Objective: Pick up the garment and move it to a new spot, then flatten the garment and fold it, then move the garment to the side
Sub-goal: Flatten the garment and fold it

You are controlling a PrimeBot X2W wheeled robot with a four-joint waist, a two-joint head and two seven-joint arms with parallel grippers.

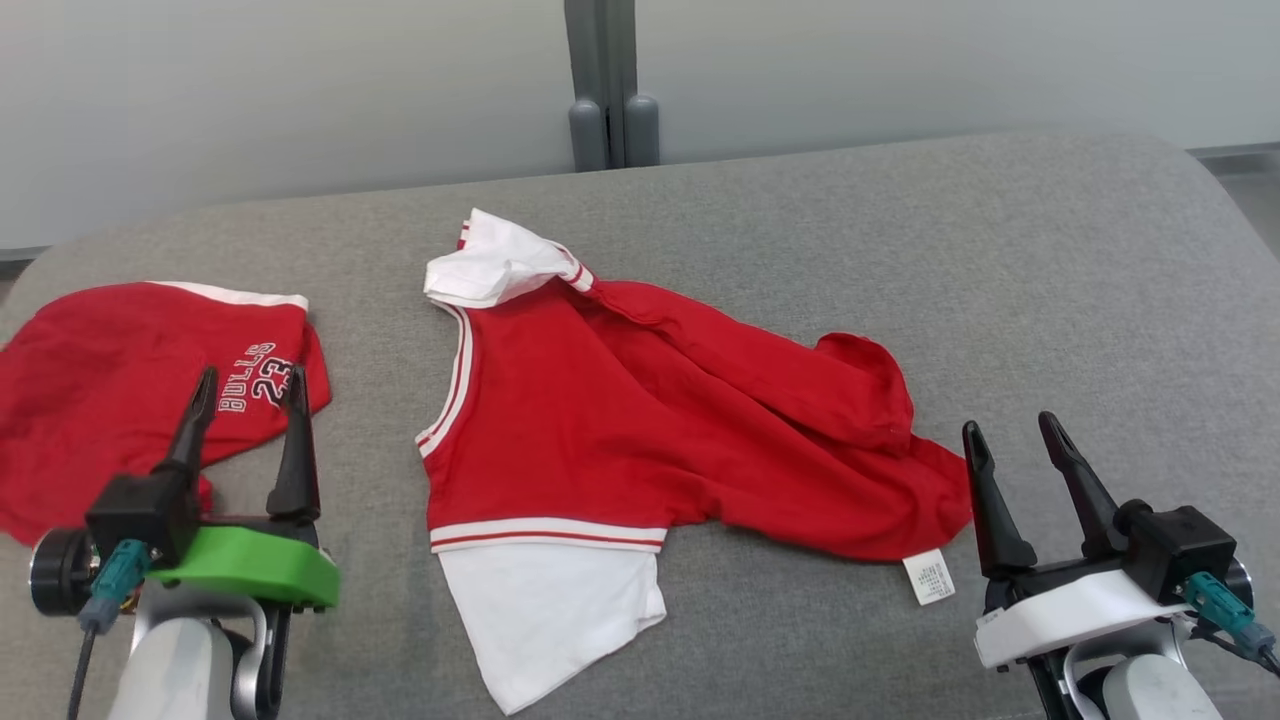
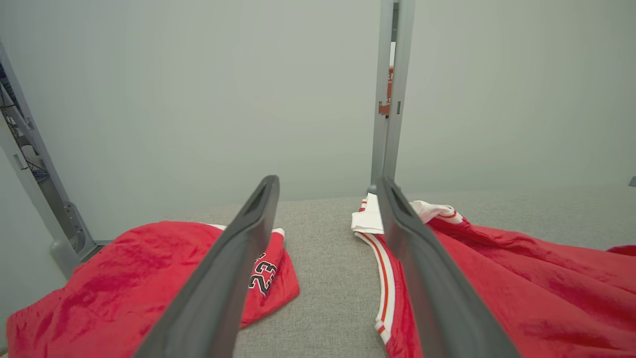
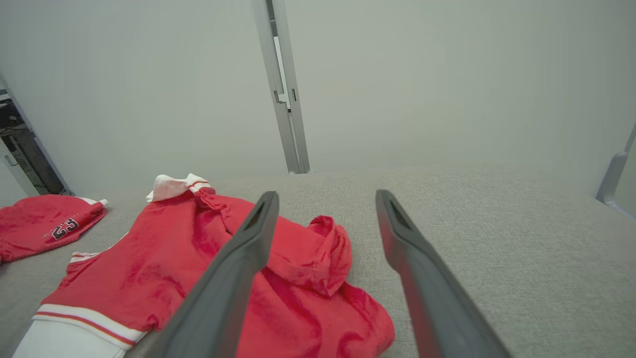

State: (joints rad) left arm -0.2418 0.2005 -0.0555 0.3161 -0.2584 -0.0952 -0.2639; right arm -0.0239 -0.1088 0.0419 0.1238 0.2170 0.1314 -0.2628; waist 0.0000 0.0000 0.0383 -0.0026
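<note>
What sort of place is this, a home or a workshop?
Likely a robot test room, not a home: a grey fabric-covered table, bare pale partition panels joined by a metal post, and a red jersey and shorts laid out.

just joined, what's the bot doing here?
A two-armed robot is working on clothes lying on a grey cushioned surface. The left gripper and the right gripper are both open and hold nothing. The left one hovers at the near edge of the red shorts marked BULLS 23, at the left. The right one sits beside the rumpled red-and-white top in the middle, which is not yet flattened or folded.
</note>
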